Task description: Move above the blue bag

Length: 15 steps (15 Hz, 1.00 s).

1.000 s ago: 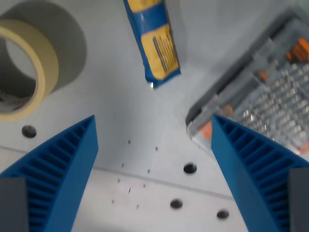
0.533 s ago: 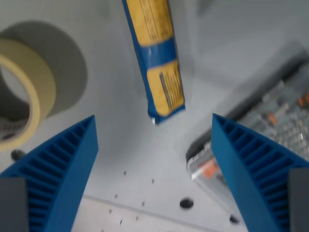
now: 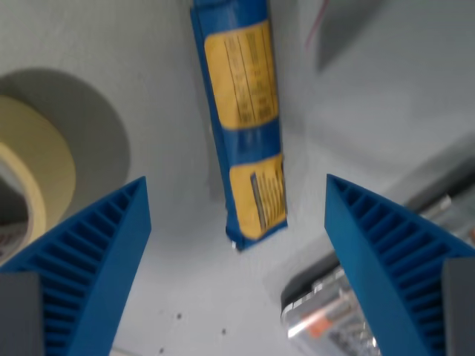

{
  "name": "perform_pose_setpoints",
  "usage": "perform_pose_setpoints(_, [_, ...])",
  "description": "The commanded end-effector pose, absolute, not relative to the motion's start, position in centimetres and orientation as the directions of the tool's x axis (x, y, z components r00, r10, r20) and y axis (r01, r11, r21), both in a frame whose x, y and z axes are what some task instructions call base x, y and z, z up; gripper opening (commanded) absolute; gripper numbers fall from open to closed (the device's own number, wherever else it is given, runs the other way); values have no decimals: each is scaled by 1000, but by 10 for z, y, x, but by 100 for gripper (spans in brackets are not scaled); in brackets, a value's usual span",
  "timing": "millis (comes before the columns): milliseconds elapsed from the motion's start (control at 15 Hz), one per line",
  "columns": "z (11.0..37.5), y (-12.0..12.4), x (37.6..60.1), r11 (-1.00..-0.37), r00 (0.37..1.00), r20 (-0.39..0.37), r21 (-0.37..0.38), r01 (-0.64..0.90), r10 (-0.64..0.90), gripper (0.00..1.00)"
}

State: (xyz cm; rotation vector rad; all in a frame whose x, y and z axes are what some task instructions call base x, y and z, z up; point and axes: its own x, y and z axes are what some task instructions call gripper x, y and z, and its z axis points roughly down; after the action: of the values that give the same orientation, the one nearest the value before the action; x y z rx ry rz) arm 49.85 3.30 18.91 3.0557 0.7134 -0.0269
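Blue and yellow film covers the blue bag (image 3: 241,126), which is seen lying flat on the pale worktop (image 3: 386,111), running from the top edge of the wrist view down to well past mid-frame, between the two blue fingers (image 3: 89,259) of the hand (image 3: 237,252). The hand is spread wide and nothing is held in it. A roll of tape (image 3: 33,178) is seen at the wrist view's left, a clear case (image 3: 334,319) at the lower right. The bag is judged light, soft and rather slick; a hold across its narrow width, near the middle, would likely be surest.
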Motion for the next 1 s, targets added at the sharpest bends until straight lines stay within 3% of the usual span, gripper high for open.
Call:
perform_pose_setpoints(67, [179, 38, 511, -842, 842, -32, 8, 539, 539, 100])
perform_pose_setpoints(1000, [159, 43, 525, -851, 851, -36, 19, 524, 524, 100])
